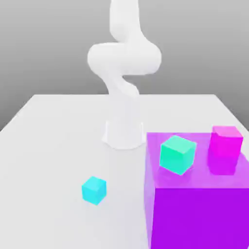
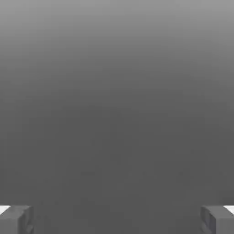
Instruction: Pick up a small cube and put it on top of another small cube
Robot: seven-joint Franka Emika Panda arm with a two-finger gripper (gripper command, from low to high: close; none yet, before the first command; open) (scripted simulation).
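resting on table (image 1: 53, 146): small cube (image 1: 94, 189); fingers (image 2: 17, 220) spread

Arm (image 1: 124, 63) top, purple block (image 1: 197, 204) cut off.

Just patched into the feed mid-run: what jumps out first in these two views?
The big purple block dominates the exterior view's lower right, with a teal cube and a magenta cube sitting apart on its top. The small cyan cube lies alone on the white table, to the exterior view's left of the block. In the hand view the gripper has its fingers spread wide, with nothing between them.
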